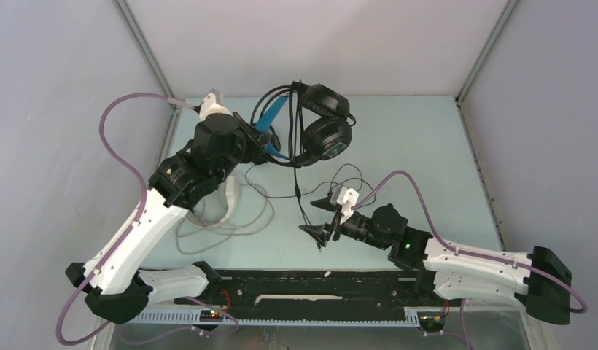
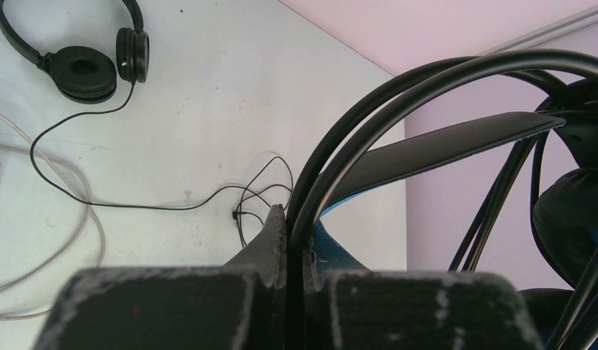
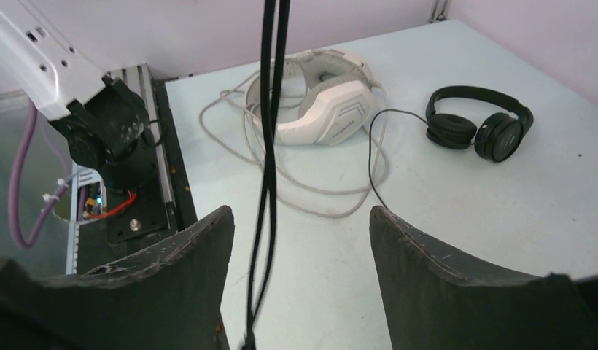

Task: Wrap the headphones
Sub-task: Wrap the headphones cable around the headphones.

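Observation:
My left gripper (image 1: 269,146) is shut on the black headband rails of the black-and-blue headphones (image 1: 321,120) and holds them up above the table's far side. In the left wrist view the rails (image 2: 354,124) run up from between the shut fingers (image 2: 276,233). Their black cable (image 1: 302,197) hangs down in a doubled strand. It passes between the fingers of my open right gripper (image 3: 300,215), close to the left finger (image 3: 201,248), with nothing clamping it. The white headphones (image 3: 329,102) lie on the table in loops of grey cable. The small black headphones (image 3: 475,127) lie beyond them.
A black mounting rail (image 1: 318,288) runs along the near edge between the arm bases. Grey enclosure walls (image 1: 63,87) close in the table on three sides. A thin black cable (image 2: 136,204) trails over the table from the small black pair.

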Tool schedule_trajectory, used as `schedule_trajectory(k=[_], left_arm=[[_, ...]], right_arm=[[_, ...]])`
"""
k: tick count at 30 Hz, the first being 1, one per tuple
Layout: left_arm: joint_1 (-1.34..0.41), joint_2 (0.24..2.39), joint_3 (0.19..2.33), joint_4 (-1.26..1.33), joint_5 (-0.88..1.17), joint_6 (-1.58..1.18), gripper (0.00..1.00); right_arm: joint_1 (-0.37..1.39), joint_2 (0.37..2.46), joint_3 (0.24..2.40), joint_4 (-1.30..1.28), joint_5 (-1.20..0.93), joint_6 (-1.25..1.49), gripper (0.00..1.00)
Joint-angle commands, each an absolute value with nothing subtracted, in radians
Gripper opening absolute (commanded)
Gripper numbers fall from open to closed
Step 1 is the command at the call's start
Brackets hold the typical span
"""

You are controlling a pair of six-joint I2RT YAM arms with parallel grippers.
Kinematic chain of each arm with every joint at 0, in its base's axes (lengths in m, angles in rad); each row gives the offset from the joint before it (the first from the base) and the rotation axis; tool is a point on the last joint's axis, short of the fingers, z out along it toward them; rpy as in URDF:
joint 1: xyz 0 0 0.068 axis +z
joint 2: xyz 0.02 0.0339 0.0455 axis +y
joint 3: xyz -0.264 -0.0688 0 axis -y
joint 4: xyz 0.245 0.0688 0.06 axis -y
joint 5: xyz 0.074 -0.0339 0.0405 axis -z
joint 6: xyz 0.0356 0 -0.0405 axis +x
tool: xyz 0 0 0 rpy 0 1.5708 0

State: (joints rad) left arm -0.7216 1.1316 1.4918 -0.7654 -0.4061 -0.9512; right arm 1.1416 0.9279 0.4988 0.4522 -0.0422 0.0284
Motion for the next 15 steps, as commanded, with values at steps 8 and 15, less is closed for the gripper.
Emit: schedule_trajectory(k=[8, 15], left_arm=[[-0.724, 1.094, 1.569, -0.646, -0.352, -1.041, 0.0], [-0.723, 1.08, 1.554, -0.641, -0.359, -1.041, 0.0]], right_arm=[[1.162, 1.085, 0.431, 0.662, -0.103, 0.021, 0.64], [1.187, 1.116, 0.431, 0.685, -0.097, 0.025, 0.63]])
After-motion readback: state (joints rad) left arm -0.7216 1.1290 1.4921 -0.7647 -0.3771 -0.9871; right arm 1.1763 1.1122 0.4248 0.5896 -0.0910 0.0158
